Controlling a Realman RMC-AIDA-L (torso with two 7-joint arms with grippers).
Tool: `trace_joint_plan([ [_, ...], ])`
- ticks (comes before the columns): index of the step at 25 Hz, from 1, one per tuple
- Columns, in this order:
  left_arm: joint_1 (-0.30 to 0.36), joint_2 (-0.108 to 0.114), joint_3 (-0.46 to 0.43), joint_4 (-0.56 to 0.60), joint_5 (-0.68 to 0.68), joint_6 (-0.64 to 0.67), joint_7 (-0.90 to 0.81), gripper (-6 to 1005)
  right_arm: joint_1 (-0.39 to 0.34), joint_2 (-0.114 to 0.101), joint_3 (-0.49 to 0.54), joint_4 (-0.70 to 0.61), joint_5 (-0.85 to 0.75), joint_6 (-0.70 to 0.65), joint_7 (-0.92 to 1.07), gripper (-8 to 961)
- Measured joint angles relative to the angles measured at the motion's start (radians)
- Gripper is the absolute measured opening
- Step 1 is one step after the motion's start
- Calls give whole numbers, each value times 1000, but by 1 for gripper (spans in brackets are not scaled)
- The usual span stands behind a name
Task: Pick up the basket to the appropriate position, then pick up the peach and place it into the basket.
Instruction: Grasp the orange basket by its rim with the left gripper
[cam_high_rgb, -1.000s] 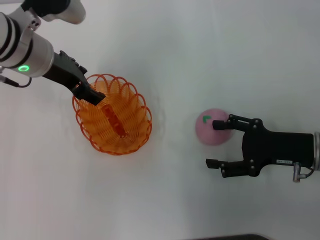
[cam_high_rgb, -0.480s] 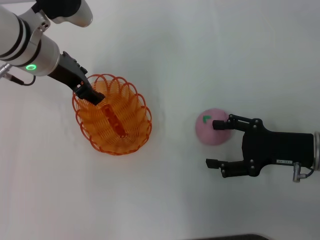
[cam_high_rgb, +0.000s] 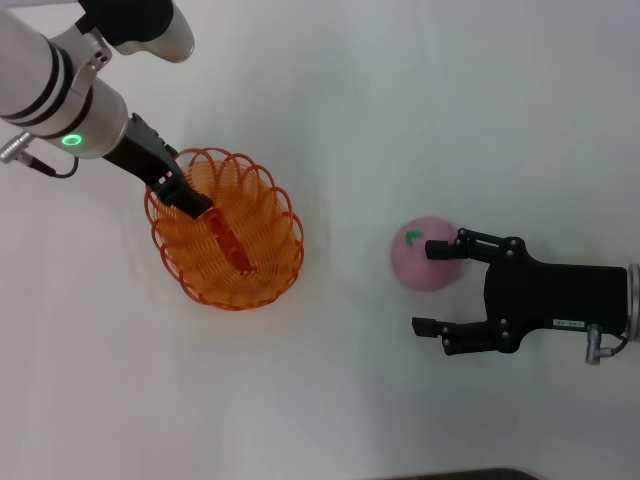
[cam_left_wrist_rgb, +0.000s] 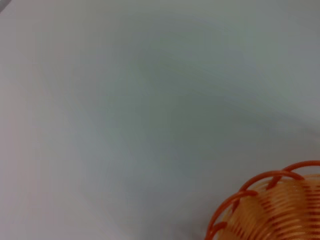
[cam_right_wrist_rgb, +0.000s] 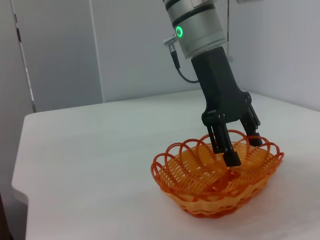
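A: Head view count — 1 basket (cam_high_rgb: 226, 232), 1 peach (cam_high_rgb: 424, 254), 2 arms, all over a white worktop (cam_high_rgb: 400, 100). Agree?

B: Yep. Basket sits on the robot's left side of the worktop, peach well apart on the right.

A: Left gripper (cam_high_rgb: 190, 203)?

B: Reaches down inside the basket at its far-left rim. Right wrist view shows the left gripper (cam_right_wrist_rgb: 240, 150) w/ jaws spread, 1 finger inside the rim, the other at the far rim; not clamped on the wire.

A: Right gripper (cam_high_rgb: 432, 288)?

B: Jaws wide, holding nothing. Upper finger tip lies over the peach's near side; lower finger is clear of it. Peach rests on the worktop, green leaf mark up.

A: Left wrist view?

B: Only a corner of basket (cam_left_wrist_rgb: 270, 205) rim + bare worktop.
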Motion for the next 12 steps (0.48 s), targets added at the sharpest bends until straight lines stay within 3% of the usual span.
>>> trace_joint_plan([
  [4,0,-1,-8,8,0,-10,-23,827,0,0,0,0,0,1,0,941],
  [12,-2,2,-9,6,23,-6,-44,569,0,0,0,0,0,2,0,941],
])
